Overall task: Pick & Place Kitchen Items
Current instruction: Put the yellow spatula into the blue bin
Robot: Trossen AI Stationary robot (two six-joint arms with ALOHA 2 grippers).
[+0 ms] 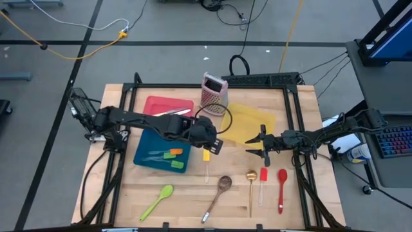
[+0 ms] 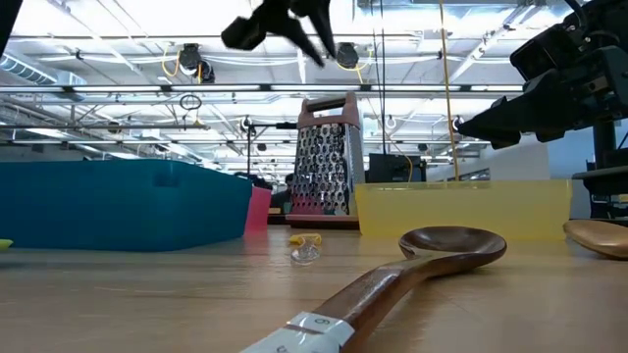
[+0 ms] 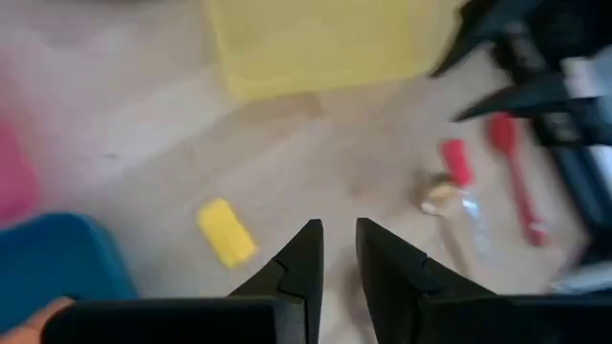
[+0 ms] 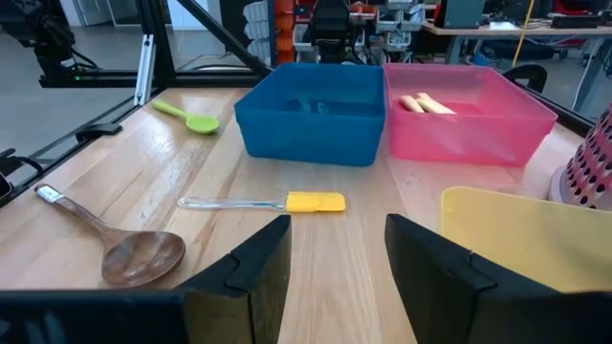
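Observation:
My left gripper hangs high above the table, just past the blue tray's right edge, with its fingers a narrow gap apart and empty. It also shows at the top of the low view. A yellow spatula with a clear handle lies flat on the wood below it. My right gripper is open and empty, held above the near edge of the yellow tray. The blue tray holds green and orange spatulas. The pink tray holds cream-handled knives.
Along the near side lie a green spoon, a wooden spoon, a gold spoon, a red spatula and a red spoon. A metal grater stands at the far edge between the pink and yellow trays.

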